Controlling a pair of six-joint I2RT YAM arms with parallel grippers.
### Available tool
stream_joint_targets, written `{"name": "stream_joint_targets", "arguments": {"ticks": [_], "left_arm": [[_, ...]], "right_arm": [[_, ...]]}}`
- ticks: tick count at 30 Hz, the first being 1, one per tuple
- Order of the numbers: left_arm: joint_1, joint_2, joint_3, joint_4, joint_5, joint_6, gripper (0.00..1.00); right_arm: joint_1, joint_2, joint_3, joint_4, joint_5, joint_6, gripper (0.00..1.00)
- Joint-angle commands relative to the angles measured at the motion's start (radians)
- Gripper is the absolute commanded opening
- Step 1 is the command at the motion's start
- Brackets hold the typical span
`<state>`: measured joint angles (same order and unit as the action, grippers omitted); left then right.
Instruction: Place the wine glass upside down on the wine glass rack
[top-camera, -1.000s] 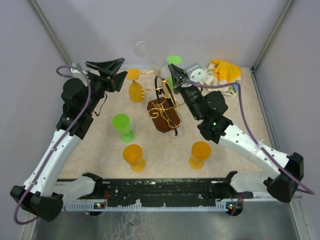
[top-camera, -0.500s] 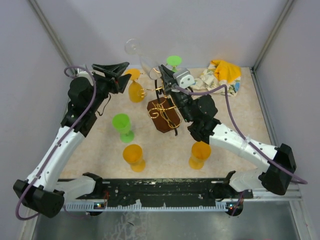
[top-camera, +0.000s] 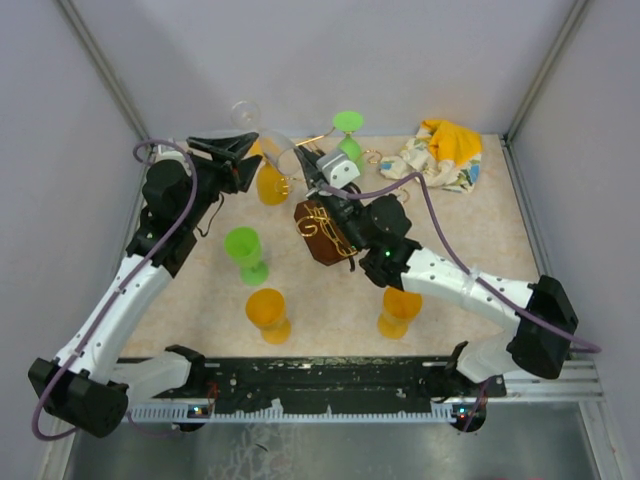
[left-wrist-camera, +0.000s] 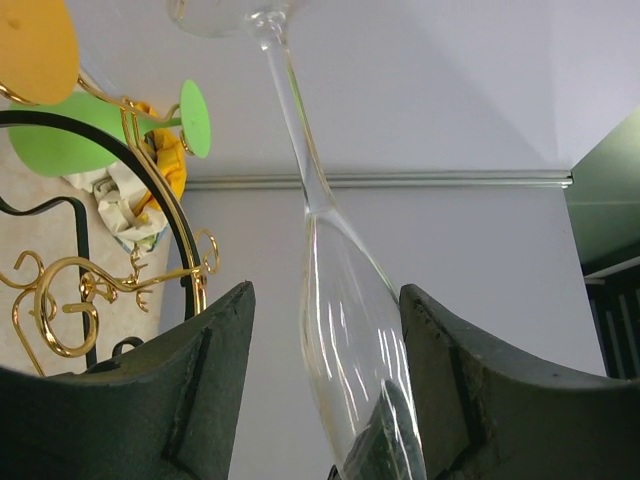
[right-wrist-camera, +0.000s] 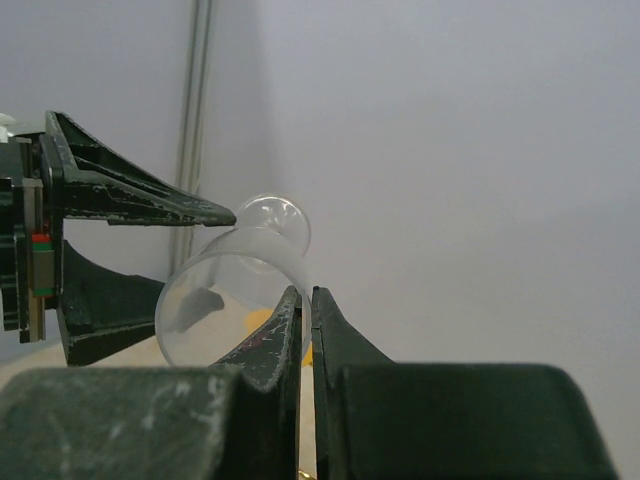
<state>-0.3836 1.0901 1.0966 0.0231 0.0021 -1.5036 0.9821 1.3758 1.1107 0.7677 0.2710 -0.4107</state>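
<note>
Top external view, big stuff first: a beige table (top-camera: 480, 240) is seen, with both arms bent in over its far half. The left arm (top-camera: 130, 280) is angled in from the left and the right arm (top-camera: 470, 290) is stretched across from the right.

The wine glass rack (top-camera: 322, 238) is parked mid-table on its dark wooden base, gold curls on top. An orange glass (top-camera: 270, 183) and a green glass (top-camera: 349, 135) are seen up against its far arms. A yellow-and-white cloth (top-camera: 442, 150) is bunched in the far right corner. On the near half a second green glass (top-camera: 245, 252) and two more orange glasses (top-camera: 268, 312) (top-camera: 398, 308) are stood.

The clear wine glass (top-camera: 280, 148) is held in the air just left of the rack's top. It's tilted, foot toward the back wall, and not on the rack yet. Its rim is pinched by the right gripper (top-camera: 303, 160), jaws closed down on the thin glass wall.

The left gripper (top-camera: 250, 155) is spread around the bowl. Daylight can be seen between one finger (left-wrist-camera: 200, 380) and the glass, so nothing is clamped there.
</note>
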Motion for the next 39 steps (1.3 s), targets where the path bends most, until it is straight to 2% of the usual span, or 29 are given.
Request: {"name": "stream_joint_targets", "arguments": {"ticks": [1,7,17,30,34,39], "left_arm": [[0.006,-0.010,-0.011,0.029,-0.031,-0.016,0.65],[0.006,0.006,-0.044,0.088,-0.056,-0.031,0.63],[0.014,-0.010,-0.050,0.096,-0.130,0.018,0.53],[0.026,0.002,-0.058,0.165,-0.128,0.079,0.15],[0.037,0.004,-0.053,0.223,-0.104,0.203,0.04],[0.060,-0.022,-0.092,0.380,-0.084,0.381,0.00]], "right_arm": [[0.030,-0.020,0.033,0.108,-0.018,-0.019,0.00],[0.059,-0.035,0.008,0.114,-0.025,-0.022,0.00],[0.086,-0.022,-0.001,0.104,-0.013,-0.053,0.00],[0.105,-0.027,-0.031,0.093,0.013,-0.075,0.00],[0.106,-0.043,-0.039,0.081,0.024,-0.076,0.02],[0.106,-0.088,-0.062,0.046,0.037,-0.077,0.05]]}}
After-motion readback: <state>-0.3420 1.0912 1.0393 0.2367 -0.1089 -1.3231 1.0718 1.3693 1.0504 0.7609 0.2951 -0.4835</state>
